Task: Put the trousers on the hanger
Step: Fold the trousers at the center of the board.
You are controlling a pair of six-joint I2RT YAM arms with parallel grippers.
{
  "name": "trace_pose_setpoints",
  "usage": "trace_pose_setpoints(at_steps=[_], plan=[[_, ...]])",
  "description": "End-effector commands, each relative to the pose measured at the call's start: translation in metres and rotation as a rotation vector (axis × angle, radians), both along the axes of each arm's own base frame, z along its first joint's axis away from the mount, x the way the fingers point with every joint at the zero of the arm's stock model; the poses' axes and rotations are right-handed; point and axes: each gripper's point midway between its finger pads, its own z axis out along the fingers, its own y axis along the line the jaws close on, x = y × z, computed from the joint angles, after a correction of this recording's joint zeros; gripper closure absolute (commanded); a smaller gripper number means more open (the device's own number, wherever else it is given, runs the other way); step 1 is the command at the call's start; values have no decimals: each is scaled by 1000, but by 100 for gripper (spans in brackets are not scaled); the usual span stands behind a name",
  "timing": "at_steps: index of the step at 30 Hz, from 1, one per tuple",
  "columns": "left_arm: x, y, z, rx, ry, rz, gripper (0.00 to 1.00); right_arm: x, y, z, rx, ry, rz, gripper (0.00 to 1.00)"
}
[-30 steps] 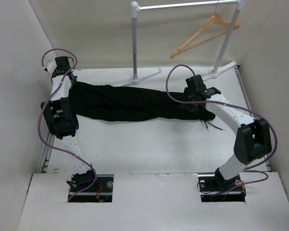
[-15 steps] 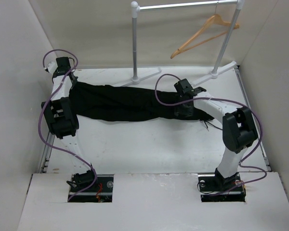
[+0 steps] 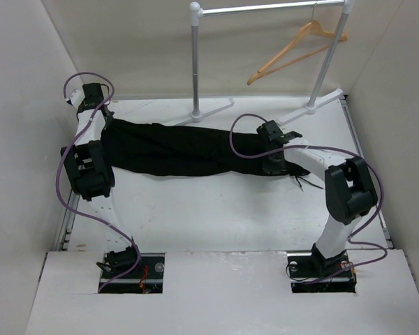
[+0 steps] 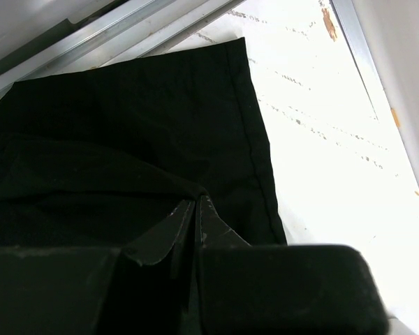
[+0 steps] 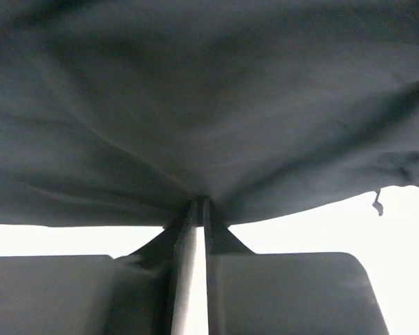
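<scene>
Pinching with the left gripper (image 4: 197,206): jaws pressed together to a hairline, a raised fold of the plain black soft-fabric trousers (image 4: 126,132) caught right at the tips; beyond the pinch, a stitched edge of the cloth running away toward the far side, flat on the white table (image 4: 335,139); past that edge, a silver aluminium rail (image 4: 105,31) along the table border.

Pinching likewise with the right gripper (image 5: 199,204): jaws closed to a narrow seam on the cloth, fabric fanning out from the tips in taut creases and filling the upper part of the right wrist view; dangling off the cloth's lower right edge, a short loose thread (image 5: 377,204); below the fabric, only bright white, too washed out to read.

Seen from the overhead camera: trousers stretched lengthwise across the far half of the table, left to right; one end under the left gripper close to the left wall, the other end under the right gripper on the right side; legs lying close together, lightly wrinkled, resting on the surface between the two pinches.

Behind the trousers and close to them, a silver metal rack (image 3: 195,63) with two uprights, splayed feet on the table and a top bar; hanging tilted from that bar near the right upright, the light tan wooden triangular hanger (image 3: 283,51), clear of the trousers.
</scene>
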Motion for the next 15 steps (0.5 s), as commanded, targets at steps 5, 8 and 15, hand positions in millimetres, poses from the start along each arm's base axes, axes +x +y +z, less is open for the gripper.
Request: trace_pose_setpoints(at_steps=[5, 8, 15], plan=[[6, -8, 17, 10, -50, -2, 99, 28, 46, 72, 176, -193, 109, 46], [5, -12, 16, 7, -47, -7, 99, 27, 86, 65, 229, -159, 221, 43], [0, -16, 11, -8, -46, -13, 99, 50, 149, 47, 230, -172, 393, 42]])
